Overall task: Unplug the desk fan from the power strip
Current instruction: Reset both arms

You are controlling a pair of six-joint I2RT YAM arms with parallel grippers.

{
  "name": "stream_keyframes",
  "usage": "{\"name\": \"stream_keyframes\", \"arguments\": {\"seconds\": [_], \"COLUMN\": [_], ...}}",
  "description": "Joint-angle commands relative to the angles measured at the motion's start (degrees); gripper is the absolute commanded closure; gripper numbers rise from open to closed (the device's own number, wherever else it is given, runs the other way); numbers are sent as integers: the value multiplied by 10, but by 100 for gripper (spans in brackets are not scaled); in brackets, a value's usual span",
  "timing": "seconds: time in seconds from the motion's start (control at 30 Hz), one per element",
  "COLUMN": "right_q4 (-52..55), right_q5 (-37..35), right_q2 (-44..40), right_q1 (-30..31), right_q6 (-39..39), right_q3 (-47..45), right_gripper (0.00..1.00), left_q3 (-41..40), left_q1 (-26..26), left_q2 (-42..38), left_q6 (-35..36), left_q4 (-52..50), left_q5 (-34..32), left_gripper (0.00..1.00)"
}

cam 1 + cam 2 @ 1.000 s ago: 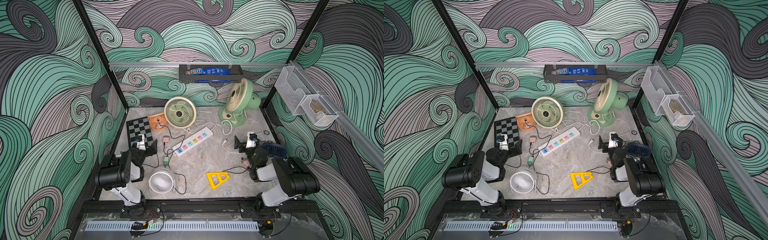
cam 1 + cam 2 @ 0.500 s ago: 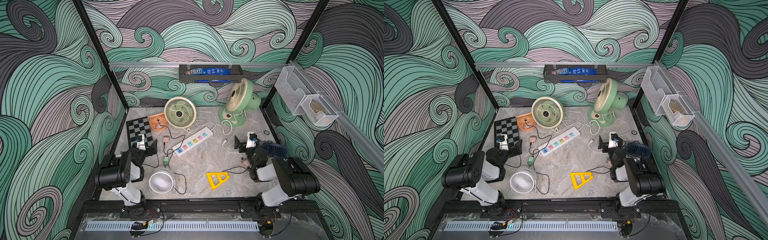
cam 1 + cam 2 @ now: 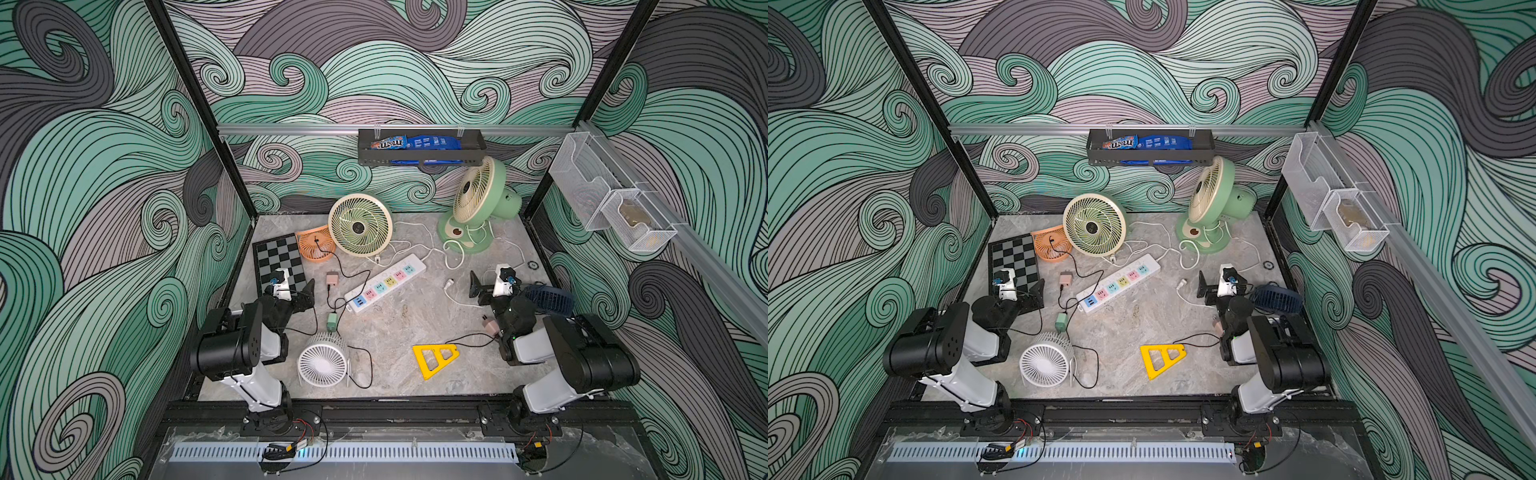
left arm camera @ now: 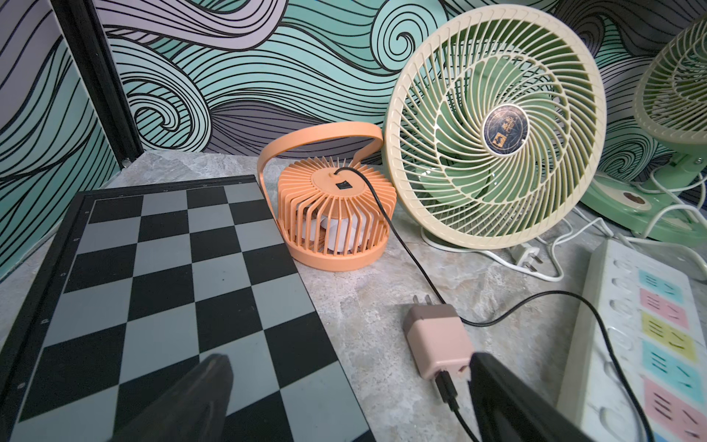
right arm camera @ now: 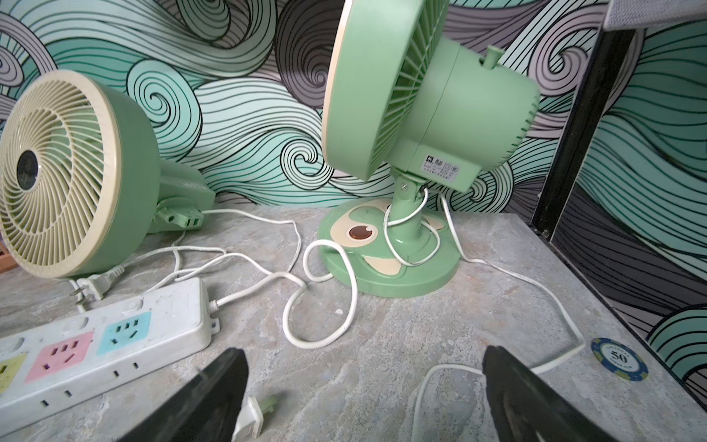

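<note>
The strip (image 3: 384, 284) lies slantwise mid-tabletop (image 3: 399, 328), its white cord leaving the far end. In both top views every pastel socket looks bare. Just beside that far end lies the cream fan's (image 3: 360, 224) white plug (image 5: 92, 285), prongs out on the stone. Another white plug (image 5: 250, 417), seemingly the green fan's (image 3: 478, 208), lies loose near the right end effector (image 5: 365, 356), whose jaws stand wide apart over nothing. On the strip's other side a pink adapter (image 4: 436, 340) rests with its prongs exposed. Black cables curl past the strip's USB end, and I cannot tell whether one enters a port there. The left end effector (image 4: 350, 367) is likewise spread and empty, low by the chessboard (image 4: 153, 268) edge and the adapter. Judging by the bare sockets, the pull looks finished, unless a USB lead remains. The next move calls for checking that panel. If a lead sits there, one arm should pin the strip while the other draws the plug straight out.
</note>
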State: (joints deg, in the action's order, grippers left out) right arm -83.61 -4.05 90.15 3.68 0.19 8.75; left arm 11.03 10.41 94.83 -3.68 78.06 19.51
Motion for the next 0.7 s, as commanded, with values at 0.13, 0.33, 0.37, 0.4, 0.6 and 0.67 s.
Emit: {"name": "stream_keyframes", "arguments": {"seconds": [0.13, 0.33, 0.37, 0.4, 0.6, 0.67], "right_q4": [-223, -90, -70, -55, 10, 12], "right_q5": [-10, -66, -63, -60, -52, -53], "right_q2": [30, 5, 4, 5, 6, 5], "right_q1": [3, 2, 2, 3, 9, 9], "right_q6": [-3, 21, 19, 16, 3, 3], "right_q3": [-84, -35, -23, -13, 22, 22], "right_gripper": [1, 1, 1, 1, 1, 1], "left_q3": [8, 8, 8, 7, 7, 8], "left_q1": [-3, -2, -2, -3, -3, -3], "left_q2": [7, 6, 6, 6, 6, 7], "left_q6": [-5, -5, -5, -5, -5, -6], "left_q4": [17, 17, 17, 17, 17, 16], "left_q5": [-4, -4, -4, -4, -5, -4], "left_gripper": [1, 1, 1, 1, 1, 1]}}
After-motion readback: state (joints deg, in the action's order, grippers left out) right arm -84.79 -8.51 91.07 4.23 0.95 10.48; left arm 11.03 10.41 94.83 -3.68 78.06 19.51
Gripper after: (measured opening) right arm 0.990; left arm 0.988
